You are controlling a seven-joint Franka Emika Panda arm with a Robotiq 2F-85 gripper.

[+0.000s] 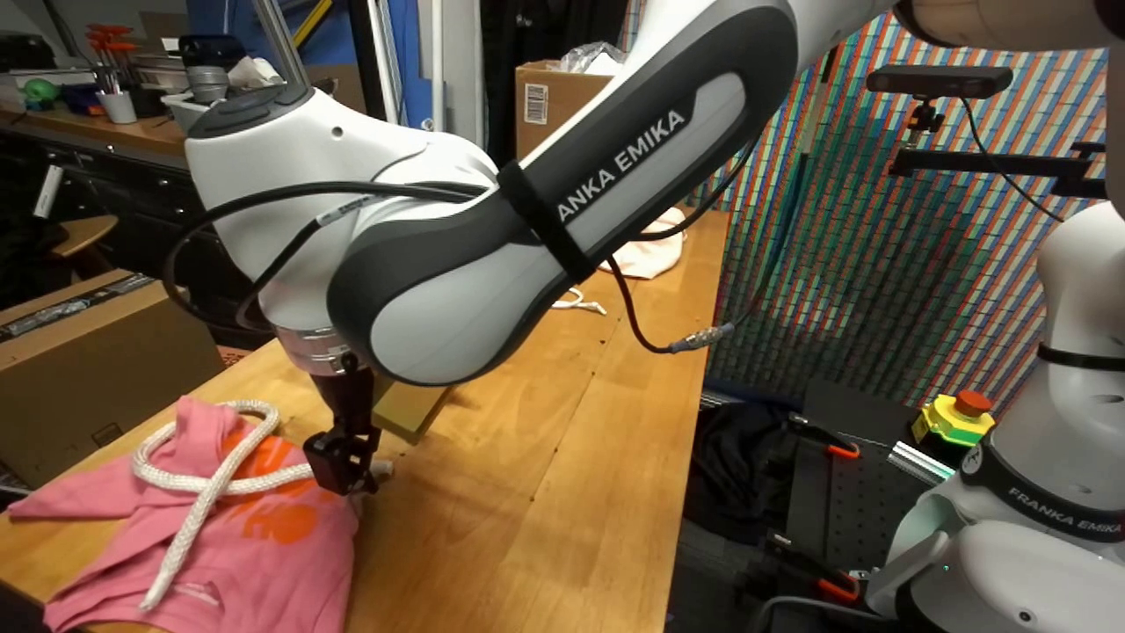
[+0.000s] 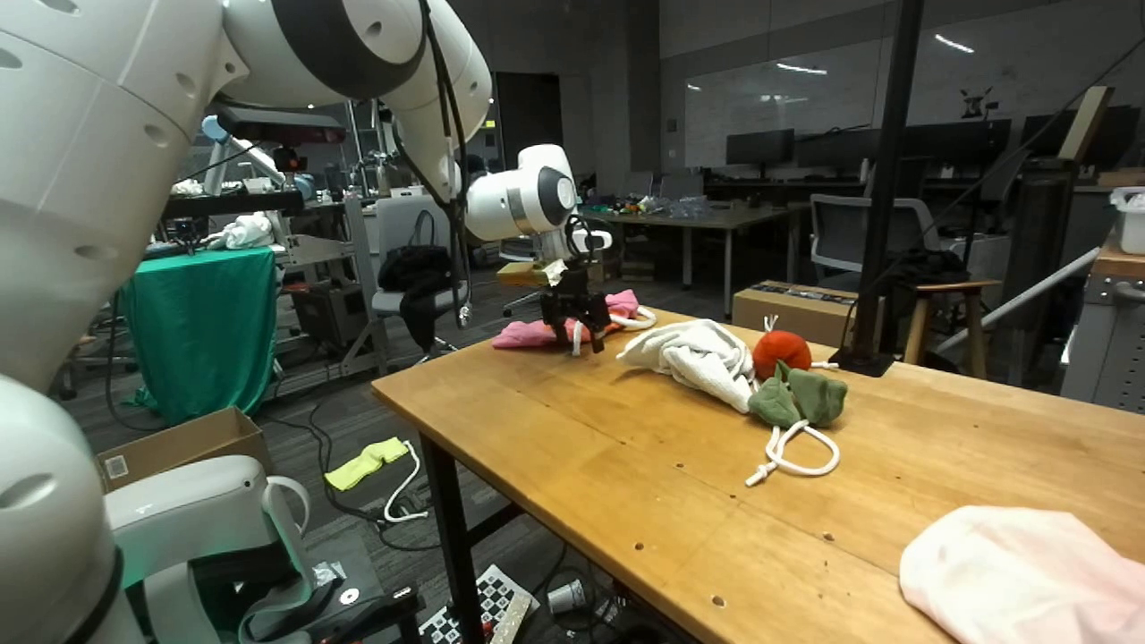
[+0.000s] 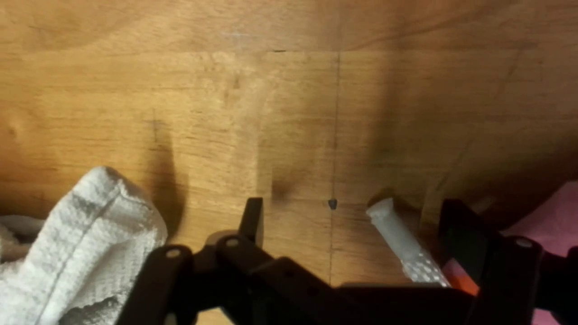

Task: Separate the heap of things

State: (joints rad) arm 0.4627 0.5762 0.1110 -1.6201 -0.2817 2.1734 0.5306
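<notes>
The heap's soft things lie spread along the table. Pink cloth (image 1: 299,580) with orange marks carries a white rope (image 1: 195,532) looped over it. My gripper (image 3: 352,205) points down at this cloth's edge, open. In the wrist view the rope's end (image 3: 395,234) lies between the fingers, nearer the right one, not gripped. Left of the jaws there is grey-white cloth (image 3: 108,230). In an exterior view that cloth (image 2: 693,353) touches a red object (image 2: 781,351) and a green one (image 2: 805,394) with a rope loop (image 2: 832,456). Pale pink-cream cloth (image 2: 1011,572) lies apart.
The wooden table (image 2: 626,465) has its long edge towards the robot base. A black post (image 2: 881,224) rises at its far edge. A cardboard box (image 1: 88,378) stands beyond the table. On the floor lies a yellow cloth (image 2: 367,463) with a white cord.
</notes>
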